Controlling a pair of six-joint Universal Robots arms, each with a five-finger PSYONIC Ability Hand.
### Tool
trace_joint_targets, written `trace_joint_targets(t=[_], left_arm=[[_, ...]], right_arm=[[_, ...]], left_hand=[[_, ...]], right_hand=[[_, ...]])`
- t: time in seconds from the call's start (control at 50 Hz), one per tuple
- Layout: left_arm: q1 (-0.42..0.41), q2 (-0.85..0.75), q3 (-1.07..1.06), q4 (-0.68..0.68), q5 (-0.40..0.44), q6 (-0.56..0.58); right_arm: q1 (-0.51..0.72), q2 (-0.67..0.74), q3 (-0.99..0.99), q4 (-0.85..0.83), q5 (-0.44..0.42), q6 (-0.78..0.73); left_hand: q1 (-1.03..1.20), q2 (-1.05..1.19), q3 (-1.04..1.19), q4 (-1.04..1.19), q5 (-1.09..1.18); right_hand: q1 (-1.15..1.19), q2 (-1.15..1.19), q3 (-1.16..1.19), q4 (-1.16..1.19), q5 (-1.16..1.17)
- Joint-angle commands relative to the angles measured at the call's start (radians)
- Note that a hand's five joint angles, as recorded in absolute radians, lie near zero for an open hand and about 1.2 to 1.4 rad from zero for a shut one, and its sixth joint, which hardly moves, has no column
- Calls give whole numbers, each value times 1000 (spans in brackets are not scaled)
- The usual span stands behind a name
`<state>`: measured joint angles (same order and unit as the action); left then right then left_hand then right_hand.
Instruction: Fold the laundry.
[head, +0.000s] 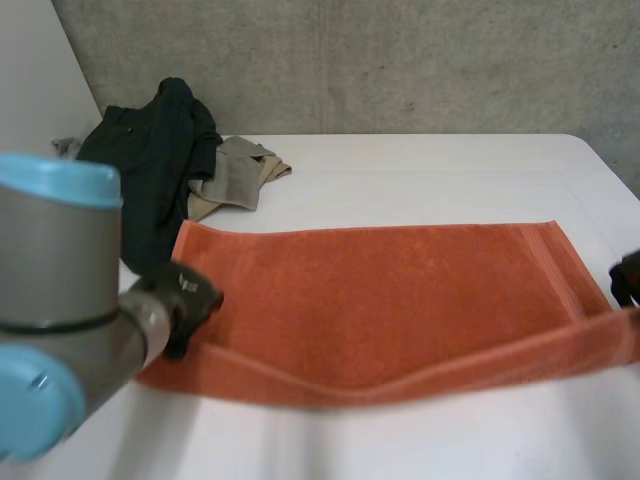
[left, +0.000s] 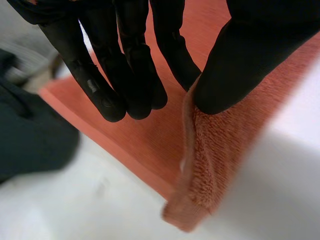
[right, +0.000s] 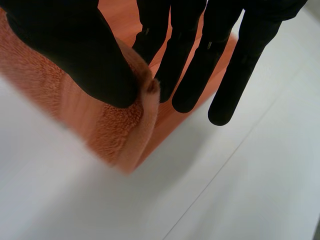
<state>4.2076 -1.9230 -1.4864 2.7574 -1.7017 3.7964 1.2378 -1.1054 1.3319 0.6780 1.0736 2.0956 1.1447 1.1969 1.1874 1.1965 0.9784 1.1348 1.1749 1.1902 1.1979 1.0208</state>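
Plainly each hand pinches a near corner of the orange towel, spread across the white worktop: the left hand nips its corner between thumb and finger, the right hand likewise. Both holds look shallow, so a corner may slip free, and the slack near edge sagging between them could land crooked. Dark clothes heaped by the far left corner might snag. No label or writing is readable
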Motion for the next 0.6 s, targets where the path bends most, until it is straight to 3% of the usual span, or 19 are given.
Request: trace_joint_targets(t=[0.02,0.26,0.46,0.48,0.5,0.54,0.6], left_arm=[[29,-212,303,99,-9,-7],[40,-496,699,200,-79,12],[15,-660,916,215,-119,83],[17,-669,926,217,-121,88],[12,-686,939,217,-122,95],[9,-698,948,218,-127,103],[-4,-694,948,220,-142,101]], right_arm=[[109,91,-101,-295,9,245],[239,280,-281,-742,196,414],[315,486,-462,-833,226,429],[316,505,-480,-831,229,432],[325,541,-518,-821,241,435],[334,567,-549,-799,261,435],[333,573,-576,-736,315,443]], left_hand=[[252,199,209,200,243],[252,199,209,200,243],[252,199,209,200,243],[252,199,209,200,243],[-257,-309,-299,-309,-265],[-948,-1001,-991,-1000,-957],[-970,-1022,-1013,-1022,-978]], right_hand=[[261,221,206,198,201],[261,221,206,198,201],[261,221,206,198,201],[-59,-99,-114,-122,-119],[-870,-910,-925,-933,-930],[-960,-1000,-1016,-1023,-1021],[-960,-1000,-1016,-1023,-1021]])
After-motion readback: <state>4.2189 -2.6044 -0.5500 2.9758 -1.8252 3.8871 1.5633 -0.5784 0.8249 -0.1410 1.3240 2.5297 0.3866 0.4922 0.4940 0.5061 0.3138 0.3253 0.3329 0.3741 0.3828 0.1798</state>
